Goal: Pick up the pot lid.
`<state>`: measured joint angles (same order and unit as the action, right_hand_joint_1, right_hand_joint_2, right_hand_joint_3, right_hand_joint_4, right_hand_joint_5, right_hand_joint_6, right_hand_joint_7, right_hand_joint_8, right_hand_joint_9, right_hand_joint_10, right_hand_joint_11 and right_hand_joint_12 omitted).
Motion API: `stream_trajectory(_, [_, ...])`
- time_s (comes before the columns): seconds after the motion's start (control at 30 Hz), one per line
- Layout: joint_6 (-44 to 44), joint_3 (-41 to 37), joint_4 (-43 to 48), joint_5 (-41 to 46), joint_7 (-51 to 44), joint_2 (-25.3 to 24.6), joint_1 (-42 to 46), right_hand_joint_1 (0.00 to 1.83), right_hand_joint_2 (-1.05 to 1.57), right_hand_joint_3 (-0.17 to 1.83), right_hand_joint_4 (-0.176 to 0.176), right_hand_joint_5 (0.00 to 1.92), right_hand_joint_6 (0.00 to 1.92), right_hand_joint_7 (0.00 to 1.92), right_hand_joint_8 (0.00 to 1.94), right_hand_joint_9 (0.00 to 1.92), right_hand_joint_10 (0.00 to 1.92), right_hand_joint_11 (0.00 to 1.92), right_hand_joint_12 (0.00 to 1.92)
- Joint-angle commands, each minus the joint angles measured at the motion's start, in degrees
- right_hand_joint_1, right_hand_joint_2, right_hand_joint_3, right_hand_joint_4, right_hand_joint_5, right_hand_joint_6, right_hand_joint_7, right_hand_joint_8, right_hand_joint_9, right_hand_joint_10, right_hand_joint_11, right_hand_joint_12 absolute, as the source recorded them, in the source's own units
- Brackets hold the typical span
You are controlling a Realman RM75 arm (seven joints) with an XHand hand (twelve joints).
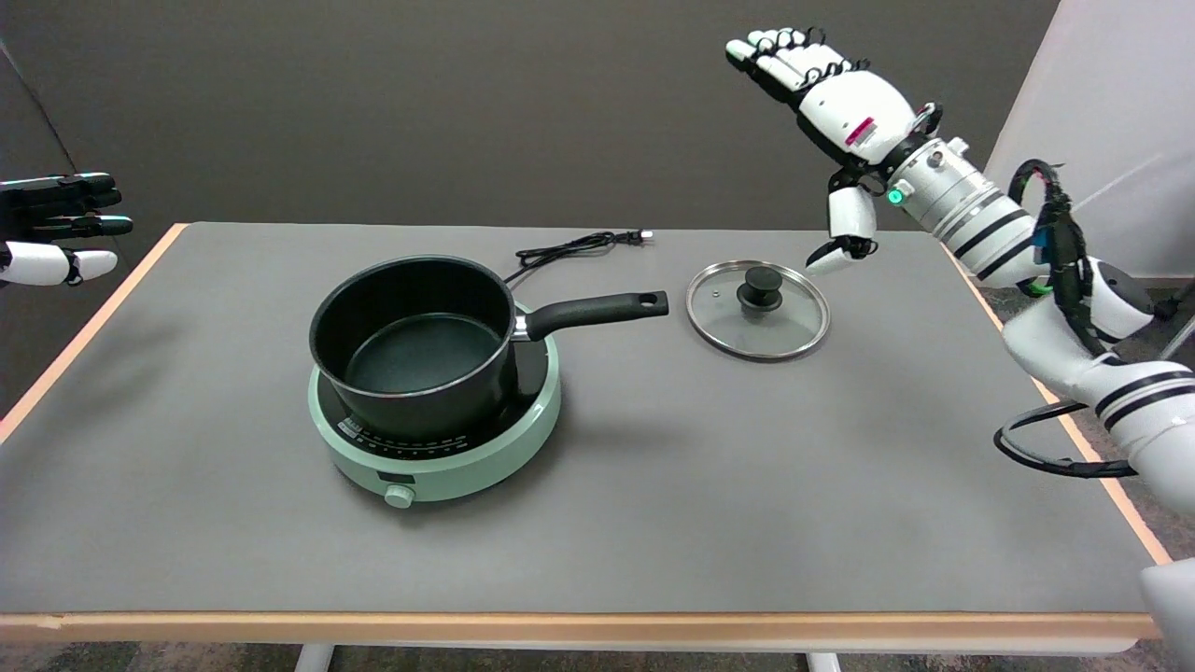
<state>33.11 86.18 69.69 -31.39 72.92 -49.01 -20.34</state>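
The pot lid (757, 310) is a round glass disc with a metal rim and a black knob, lying flat on the grey table right of centre. My right hand (826, 103) hangs in the air above and slightly right of the lid, fingers stretched out and together, thumb pointing down toward the lid's far right rim. It holds nothing and does not touch the lid.
A black saucepan (415, 345) sits on a mint-green hotplate (439, 439) left of centre, its handle (597, 313) pointing toward the lid. A black power cord (569, 247) lies behind. The idle left hand (56, 229) hovers at the upper left.
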Motion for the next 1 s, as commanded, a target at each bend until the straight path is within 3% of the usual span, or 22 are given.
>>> stream_trajectory(0.03, [-0.21,6.90,-6.17,-0.78,0.32,0.72,-5.35,1.23,-0.98,1.37,0.060,0.02,0.02,0.02,0.02,0.02,0.02,0.02,0.02])
stream_trajectory(1.0, [-0.21,6.42,-7.93,-0.38,0.32,-1.19,-4.80,1.23,-0.83,1.43,0.071,0.02,0.02,0.02,0.02,0.02,0.02,0.02,0.02])
